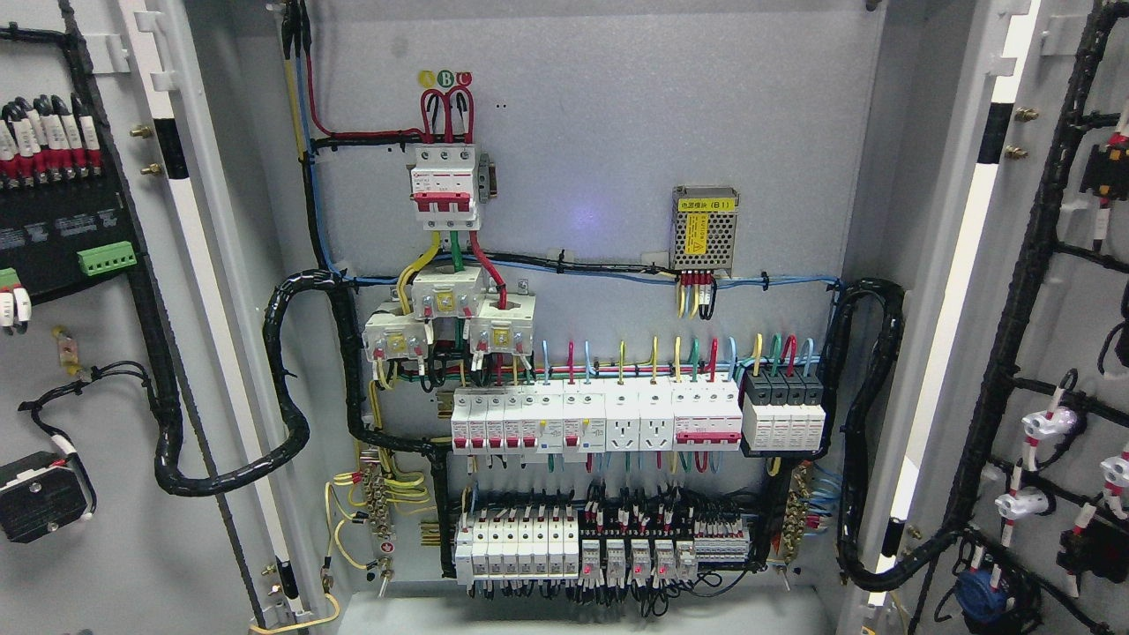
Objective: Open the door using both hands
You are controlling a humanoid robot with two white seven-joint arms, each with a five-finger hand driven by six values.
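Note:
Both doors of a grey electrical cabinet stand swung wide. The left door (pixel 97 370) shows its inner face with black cable looms, a green terminal block and red-tipped connectors. The right door (pixel 1072 353) shows its inner face with black wiring and white lamp backs. Between them the back panel (pixel 600 132) is fully exposed, carrying a red-and-white main breaker (pixel 445 187), three white current transformers, a row of white breakers and sockets (pixel 600 422) and a lower terminal row (pixel 600 547). Neither hand nor arm shows anywhere in the head view.
A perforated metal power supply (pixel 703 227) with a yellow label hangs at the panel's right. Thick black cable bundles (pixel 291 388) loop from the panel to each door across the hinge gaps. The cabinet floor (pixel 573 613) runs along the bottom.

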